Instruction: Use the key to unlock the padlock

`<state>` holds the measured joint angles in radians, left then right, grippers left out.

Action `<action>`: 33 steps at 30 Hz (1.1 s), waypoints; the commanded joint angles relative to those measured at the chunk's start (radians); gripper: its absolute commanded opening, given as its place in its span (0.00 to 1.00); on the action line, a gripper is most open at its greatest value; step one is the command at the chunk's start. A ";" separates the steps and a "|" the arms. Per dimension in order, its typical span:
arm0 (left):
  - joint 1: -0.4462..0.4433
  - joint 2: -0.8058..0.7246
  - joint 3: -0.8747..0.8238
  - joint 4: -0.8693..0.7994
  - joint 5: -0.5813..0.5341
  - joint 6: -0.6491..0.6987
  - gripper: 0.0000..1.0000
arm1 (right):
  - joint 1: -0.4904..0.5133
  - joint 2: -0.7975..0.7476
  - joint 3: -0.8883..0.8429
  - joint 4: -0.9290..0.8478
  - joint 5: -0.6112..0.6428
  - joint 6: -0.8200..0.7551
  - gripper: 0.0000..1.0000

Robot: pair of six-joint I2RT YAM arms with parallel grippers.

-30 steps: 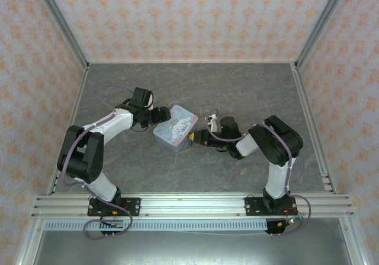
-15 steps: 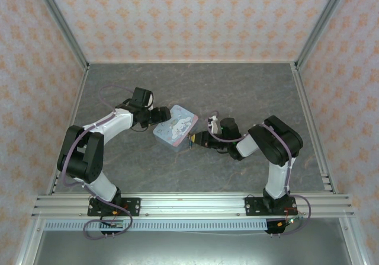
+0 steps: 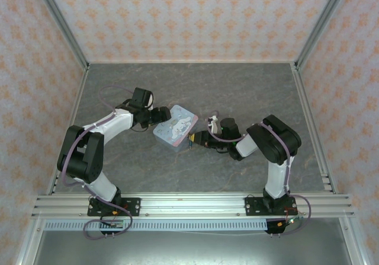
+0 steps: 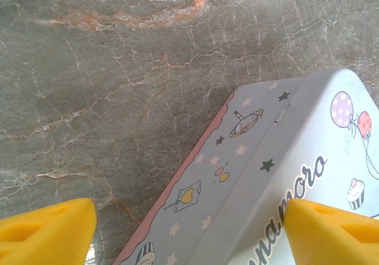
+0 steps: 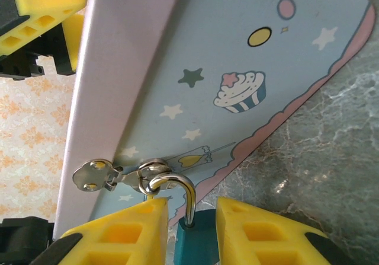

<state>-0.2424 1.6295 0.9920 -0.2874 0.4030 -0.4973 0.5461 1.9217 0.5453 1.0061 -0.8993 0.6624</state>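
Observation:
The teal padlock [image 5: 196, 244] hangs by its silver shackle [image 5: 188, 194] from the ring of the metal hasp [image 5: 98, 176] on the pale blue cartoon tin [image 5: 237, 51]. One shackle leg sits in the body and the hooked end passes through the ring. My right gripper [image 5: 192, 217] has its yellow fingers close on both sides of the padlock's body. It sits at the tin's near right end [image 3: 194, 139]. My left gripper [image 4: 189, 232] is open wide at the tin's [image 3: 176, 127] far left end [image 3: 160, 115], with one finger over the lid and the other over the table. The key is out of view.
The tin [image 4: 284, 146] lies askew mid-table on grey marbled stone [image 3: 237, 87]. Patterned walls and metal posts [image 3: 59, 28] close in the back and sides. A rail [image 3: 189, 204] runs along the near edge.
The right arm has shifted very slightly. The tin and the left arm stay as they were.

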 commanded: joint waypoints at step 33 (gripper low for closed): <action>-0.006 -0.002 -0.028 -0.007 -0.039 -0.004 0.83 | -0.008 -0.008 0.008 0.065 0.074 0.064 0.00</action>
<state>-0.2424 1.6295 0.9863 -0.2745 0.4026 -0.5007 0.5468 1.9465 0.5674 1.0481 -0.8566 0.7334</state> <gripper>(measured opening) 0.828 0.041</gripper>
